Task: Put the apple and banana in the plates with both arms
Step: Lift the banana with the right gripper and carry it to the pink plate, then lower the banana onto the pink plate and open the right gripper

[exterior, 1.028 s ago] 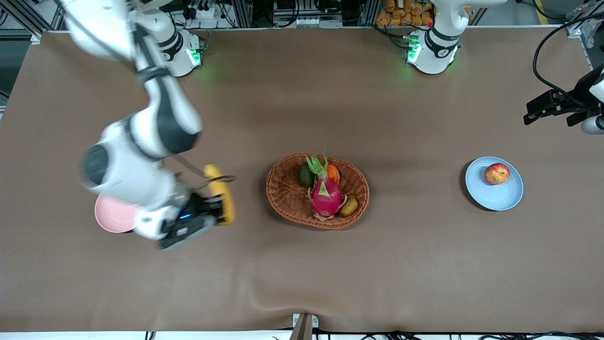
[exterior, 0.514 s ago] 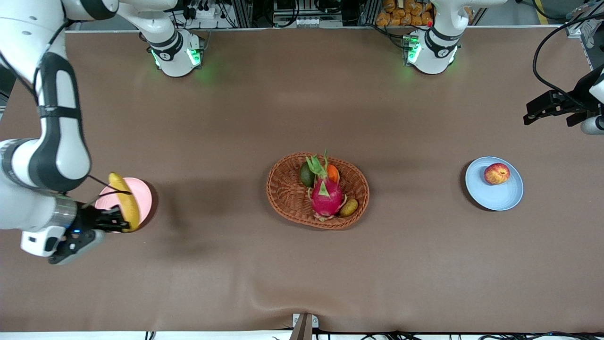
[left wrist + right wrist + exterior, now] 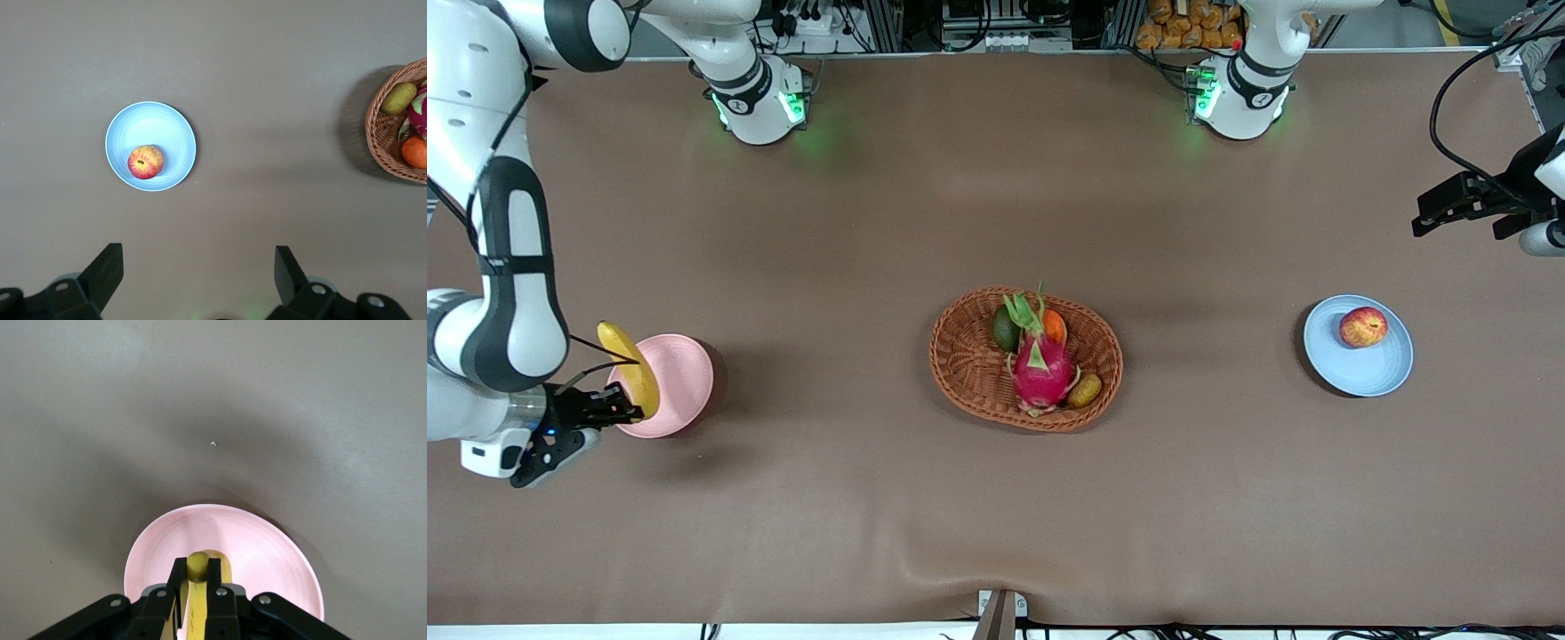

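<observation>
My right gripper (image 3: 628, 411) is shut on the yellow banana (image 3: 630, 368), holding it in the air over the edge of the pale pink plate (image 3: 680, 382) at the right arm's end of the table. In the right wrist view the banana (image 3: 200, 568) sits clamped between the black fingers above the pink plate (image 3: 260, 553). The red-and-yellow apple (image 3: 1363, 326) lies in the light blue plate (image 3: 1360, 369) at the left arm's end. My left gripper (image 3: 197, 270) is open and empty, raised high, looking down on the apple (image 3: 145, 162) and the blue plate (image 3: 163, 127).
An oval woven basket (image 3: 969, 364) stands mid-table holding a magenta dragon fruit (image 3: 1040, 369), a kiwi (image 3: 1086, 389), an orange piece and a dark green fruit. Brown cloth covers the table between basket and plates.
My right arm has swung with the banana from beside the basket toward its own end of the table, now over the pink plate's edge. The left arm has barely moved.
</observation>
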Controlling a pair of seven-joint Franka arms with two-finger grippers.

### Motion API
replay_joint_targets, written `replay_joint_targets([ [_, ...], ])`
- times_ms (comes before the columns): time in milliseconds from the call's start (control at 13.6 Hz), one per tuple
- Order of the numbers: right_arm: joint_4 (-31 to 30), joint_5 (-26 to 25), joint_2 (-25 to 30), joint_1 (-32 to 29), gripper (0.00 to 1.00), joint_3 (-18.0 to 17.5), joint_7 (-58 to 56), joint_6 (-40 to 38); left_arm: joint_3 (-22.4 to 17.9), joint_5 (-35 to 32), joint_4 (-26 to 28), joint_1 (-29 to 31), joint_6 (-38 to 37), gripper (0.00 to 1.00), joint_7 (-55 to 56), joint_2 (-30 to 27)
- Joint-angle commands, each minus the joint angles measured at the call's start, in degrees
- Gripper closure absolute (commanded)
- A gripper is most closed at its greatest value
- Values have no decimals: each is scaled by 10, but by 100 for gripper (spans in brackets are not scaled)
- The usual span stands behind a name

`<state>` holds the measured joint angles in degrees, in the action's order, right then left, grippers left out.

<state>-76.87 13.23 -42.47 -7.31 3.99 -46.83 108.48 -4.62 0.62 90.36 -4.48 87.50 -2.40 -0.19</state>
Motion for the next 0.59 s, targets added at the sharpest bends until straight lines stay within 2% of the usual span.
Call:
replay_joint_targets([
  [0,-11,-10,0,-3,100,-13,-11,9,-2,11,-10,2,-8,0,-15,6],
  [73,-11,-10,-2,-3,91,-13,-11,15,-2,11,-11,2,-8,0,-14,6],
  [147,-11,-10,-8,-3,73,-13,-11,17,-2,11,-11,2,-8,0,-14,6],
  [220,-11,-10,-12,-4,42,-13,-12,24,-1,11,-10,1,-8,0,-14,6],
  [294,-12,-9,-14,-7,0,-13,-12,31,-1,11,-11,1,-7,0,-14,9],
  [514,-6,-7,-9,-1,0,-14,-11,29,-2,11,-11,1,-8,0,-14,9],
])
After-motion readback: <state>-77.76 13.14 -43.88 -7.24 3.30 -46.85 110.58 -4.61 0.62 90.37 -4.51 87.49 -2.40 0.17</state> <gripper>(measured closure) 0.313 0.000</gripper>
